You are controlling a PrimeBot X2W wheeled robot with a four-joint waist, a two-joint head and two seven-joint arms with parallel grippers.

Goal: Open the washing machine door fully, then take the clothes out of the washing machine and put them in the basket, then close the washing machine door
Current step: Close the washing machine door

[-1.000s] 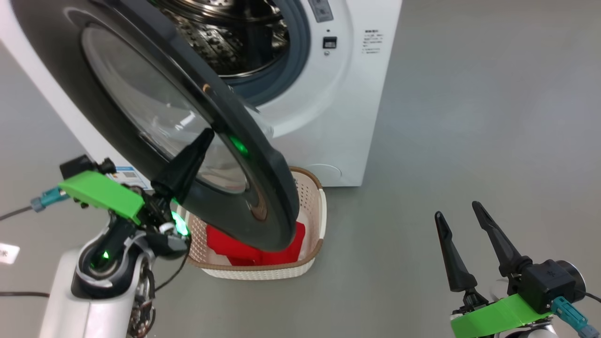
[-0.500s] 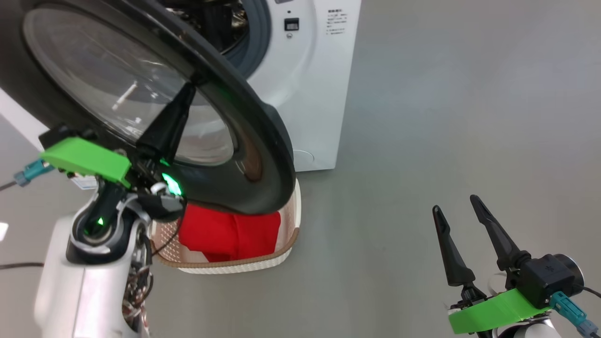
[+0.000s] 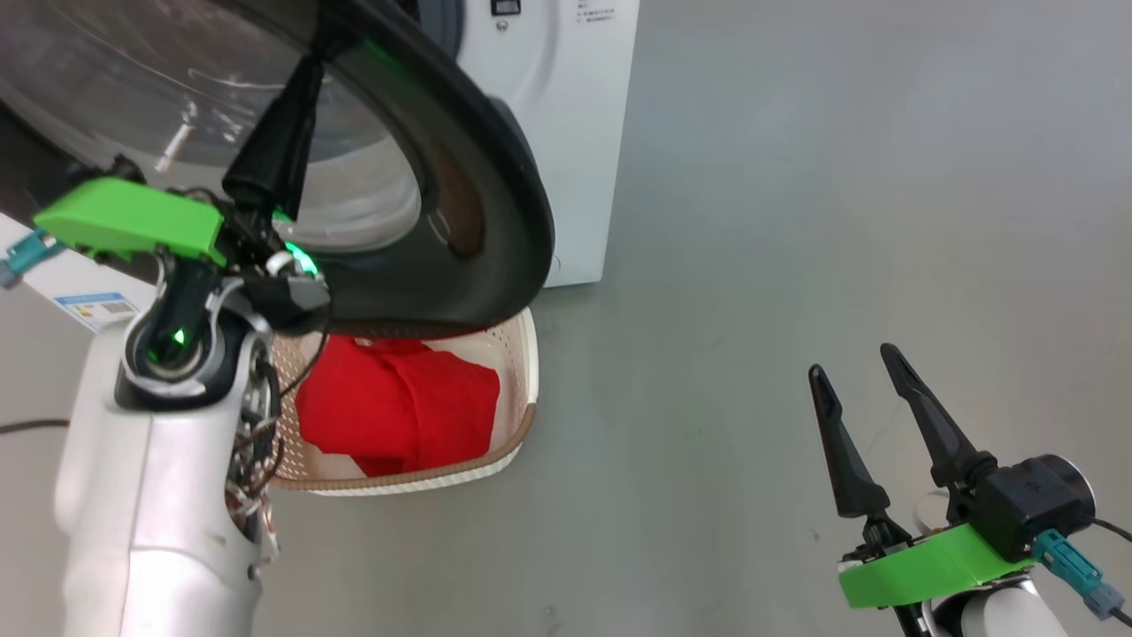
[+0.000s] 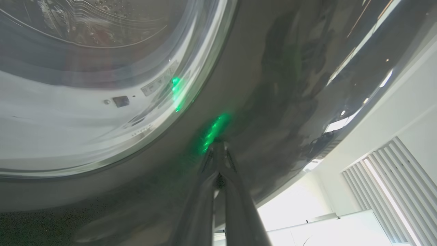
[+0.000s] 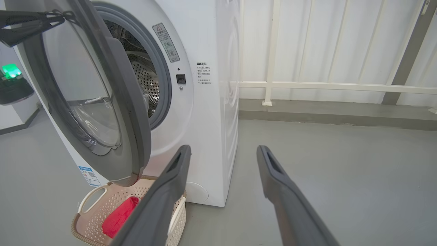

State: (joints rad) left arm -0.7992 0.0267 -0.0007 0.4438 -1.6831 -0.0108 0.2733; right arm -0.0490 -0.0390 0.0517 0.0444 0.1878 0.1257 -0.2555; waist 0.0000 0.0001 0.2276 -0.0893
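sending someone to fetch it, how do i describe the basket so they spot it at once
Find the big white washing machine. At its foot, under the lower edge of its open black-rimmed door, sits the basket. It alone is cream and perforated, with a brown rim and red clothes inside.

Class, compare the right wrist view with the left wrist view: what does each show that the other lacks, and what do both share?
Right wrist view: the basket holding red clothes, the drum, the open right gripper. Left wrist view: blinds and a green glint on the rim. Shared: the washing machine door, with the shut left gripper against it.
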